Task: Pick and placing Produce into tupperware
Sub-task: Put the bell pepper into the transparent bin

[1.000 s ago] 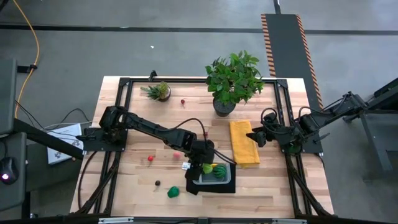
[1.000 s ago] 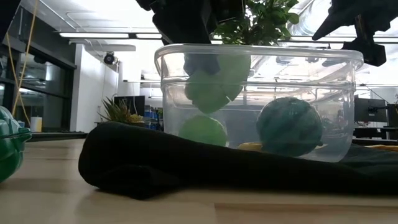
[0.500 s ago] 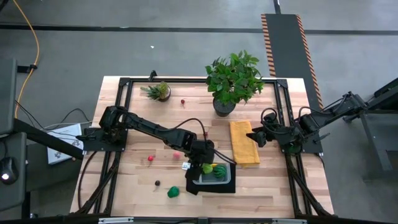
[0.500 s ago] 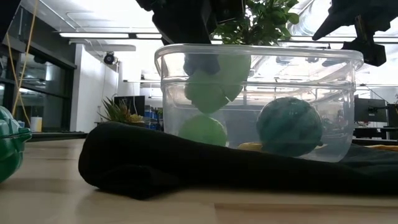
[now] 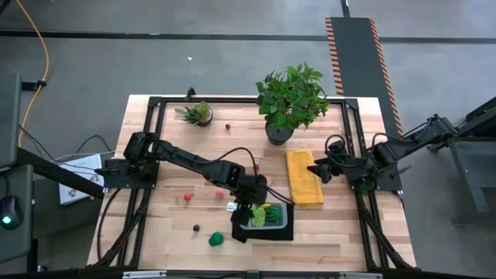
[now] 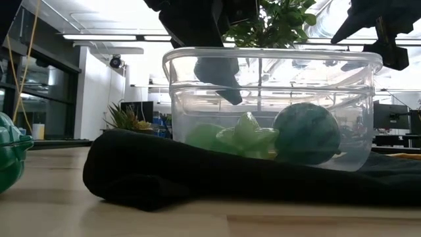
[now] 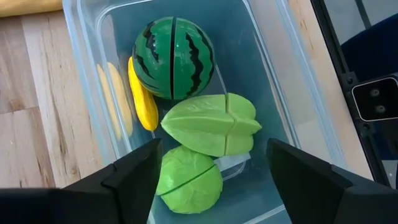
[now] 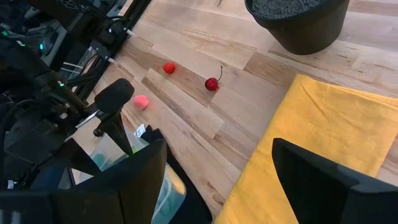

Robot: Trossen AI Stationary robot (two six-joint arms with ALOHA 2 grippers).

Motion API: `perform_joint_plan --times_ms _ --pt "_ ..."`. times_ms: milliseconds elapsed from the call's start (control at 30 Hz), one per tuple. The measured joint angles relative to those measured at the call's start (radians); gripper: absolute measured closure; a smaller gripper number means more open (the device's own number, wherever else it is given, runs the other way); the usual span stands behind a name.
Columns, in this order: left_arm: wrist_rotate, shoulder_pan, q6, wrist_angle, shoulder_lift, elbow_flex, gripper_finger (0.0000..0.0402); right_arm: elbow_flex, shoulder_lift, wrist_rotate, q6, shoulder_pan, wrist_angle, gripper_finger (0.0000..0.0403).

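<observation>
Clear plastic tupperware (image 7: 81,37) near the table's front edge holds my released green star fruit (image 7: 211,130) (beside a watermelon (image 7: 174,57), banana (image 7: 142,102) and green cabbage (image 7: 188,182)). My left gripper (image 7: 211,168) hovers above, jaws open and empty; I should lift straight up, clear of the rim. My right gripper (image 8: 217,168) waits open near the yellow cloth (image 8: 323,137).

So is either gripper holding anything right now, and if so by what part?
Nothing is held. The left gripper hangs open over the tupperware, with the green star fruit lying loose inside. The right gripper is open and empty above the yellow cloth.
</observation>
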Motion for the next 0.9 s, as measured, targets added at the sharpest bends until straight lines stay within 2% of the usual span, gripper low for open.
perform_joint_plan --times_ms 400,900 --pt "-0.004 0.0 0.009 -0.008 0.0 0.0 0.0185 0.0 0.0 0.0 0.0 0.0 0.0 0.0121" --pt "-0.004 0.001 0.028 -0.046 0.0 0.0 0.0319 0.0 0.0 0.0 0.0 0.0 0.0 0.0121"
